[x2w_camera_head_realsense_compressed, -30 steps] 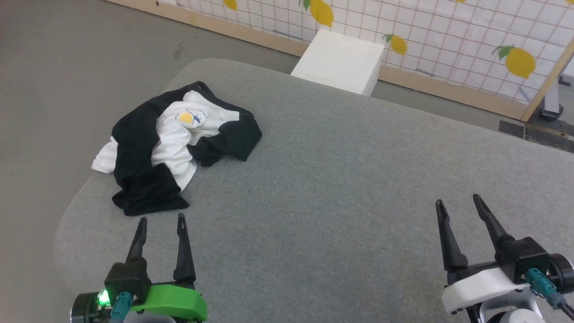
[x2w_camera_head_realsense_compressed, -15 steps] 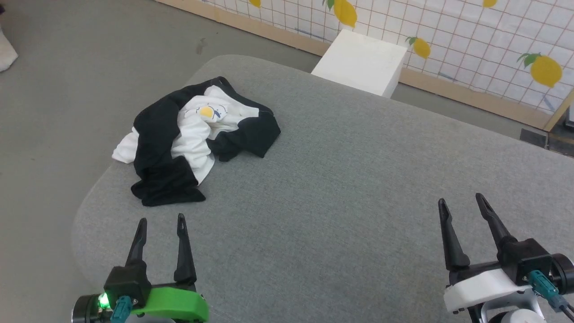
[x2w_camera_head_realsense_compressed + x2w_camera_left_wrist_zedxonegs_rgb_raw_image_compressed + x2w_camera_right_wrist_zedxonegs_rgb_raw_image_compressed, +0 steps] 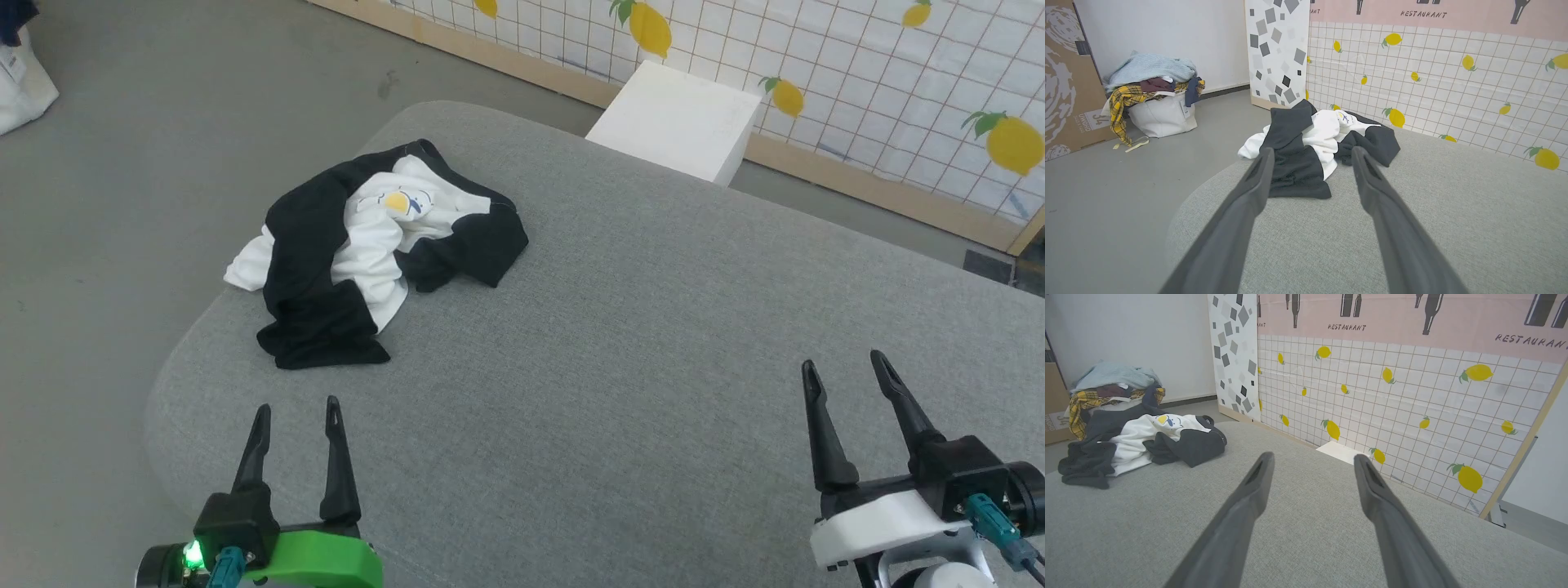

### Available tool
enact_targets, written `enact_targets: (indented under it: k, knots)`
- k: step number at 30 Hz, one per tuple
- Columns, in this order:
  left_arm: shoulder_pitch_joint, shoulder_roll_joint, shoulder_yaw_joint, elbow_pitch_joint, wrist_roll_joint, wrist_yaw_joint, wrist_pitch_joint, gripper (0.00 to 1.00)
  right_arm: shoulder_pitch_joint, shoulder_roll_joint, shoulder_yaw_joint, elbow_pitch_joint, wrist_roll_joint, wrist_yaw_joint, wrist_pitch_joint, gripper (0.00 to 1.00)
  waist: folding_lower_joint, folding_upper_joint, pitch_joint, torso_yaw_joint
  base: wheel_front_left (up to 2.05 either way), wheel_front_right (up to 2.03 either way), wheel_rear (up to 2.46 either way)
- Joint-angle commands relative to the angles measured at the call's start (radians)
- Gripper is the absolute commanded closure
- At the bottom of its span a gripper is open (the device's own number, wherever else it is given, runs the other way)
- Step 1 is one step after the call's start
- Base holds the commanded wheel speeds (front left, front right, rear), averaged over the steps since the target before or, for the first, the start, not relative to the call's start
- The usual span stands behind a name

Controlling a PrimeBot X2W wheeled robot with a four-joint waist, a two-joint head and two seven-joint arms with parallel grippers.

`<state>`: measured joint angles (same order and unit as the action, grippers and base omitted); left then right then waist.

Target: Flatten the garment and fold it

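Overflowing laundry bag (image 3: pixel 1161 118) beyond crumpled garment (image 3: pixel 1323 139).

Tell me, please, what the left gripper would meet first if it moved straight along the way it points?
Probably the garment: the left gripper, open, points at its near black edge across the grey cushion, though depth is unclear.

White-and-black garment (image 3: pixel 359 253) on grey table (image 3: pixel 620 343); lemon-print wall (image 3: pixel 882 73).

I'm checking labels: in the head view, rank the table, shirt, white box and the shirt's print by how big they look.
1. Table
2. Shirt
3. White box, which stands farther off, so its true size against the shirt is unsure
4. Print, smallest by far
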<state>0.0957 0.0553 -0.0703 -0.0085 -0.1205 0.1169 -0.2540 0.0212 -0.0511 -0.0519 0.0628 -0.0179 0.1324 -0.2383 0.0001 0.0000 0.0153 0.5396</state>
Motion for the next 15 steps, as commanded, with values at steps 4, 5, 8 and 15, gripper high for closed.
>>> enact_targets:
  k: [4,5,8,15]
  knots:
    - [0.012,-0.005,0.004,0.006,-0.008,0.000,-0.008,0.00,-0.003,0.001,0.003,0.002,-0.006,-0.002,-0.008,0.00,-0.0001,0.0000,-0.005,-0.003,0.00,0.00,0.00]
    - [0.012,-0.005,0.005,0.006,-0.009,-0.001,-0.008,0.00,-0.003,0.001,0.003,0.001,-0.006,-0.002,-0.008,0.00,-0.0001,0.0000,-0.006,-0.004,0.00,0.00,0.00]
    - [0.009,-0.005,0.006,0.004,-0.026,-0.003,-0.008,0.00,-0.001,0.001,0.001,-0.003,-0.005,-0.002,-0.006,0.00,-0.0001,0.0000,-0.005,-0.007,0.00,0.00,0.00]
    - [-0.105,0.027,-0.002,-0.062,-0.043,-0.054,0.003,0.00,-0.010,0.001,-0.018,-0.059,-0.029,-0.002,0.019,0.00,-0.0001,0.0000,0.050,-0.023,0.00,0.00,0.00]
